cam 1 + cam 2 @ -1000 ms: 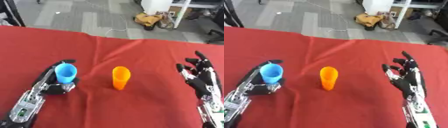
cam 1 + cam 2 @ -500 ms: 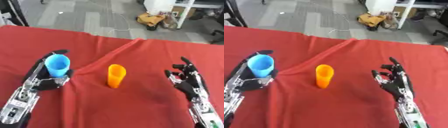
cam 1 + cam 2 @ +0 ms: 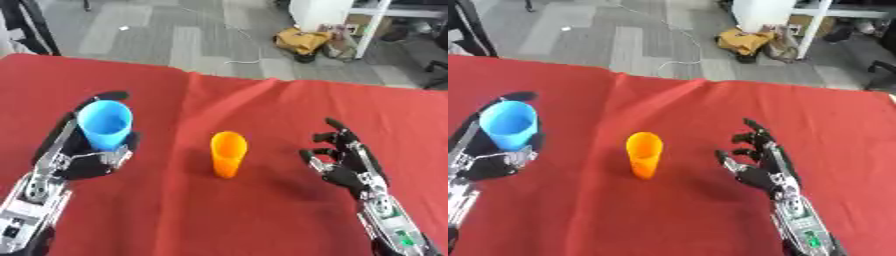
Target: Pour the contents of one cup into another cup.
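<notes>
Left robot hand (image 3: pixel 83 155) wrapped round light blue plastic cup (image 3: pixel 105 124), fingers curled about its lower half, cup upright with mouth open to camera; contents not visible. Lifted off the red-cloth bench (image 3: pixel 262 215). Tall orange plastic cup (image 3: pixel 227 153) upright, alone at centre of bench, well apart from blue cup, untouched. Right robot hand (image 3: pixel 759 160) open, fingers spread and relaxed, near orange cup on its right side, not touching, holding nothing. Pour not yet begun, by the look of it. Risks from here: orange cup narrow and tall, unsupported, so likely to tip if struck by blue rim or nudged by spread fingers of right robot hand. Narrow mouth a small target; tilting before blue rim is over it would likely spill onto cloth. Grip low on blue cup, so possible slip or swing once tilted. Cloth creased running back from centre; wrinkle left of orange cup could unsettle it if cloth dragged by either forearm.
</notes>
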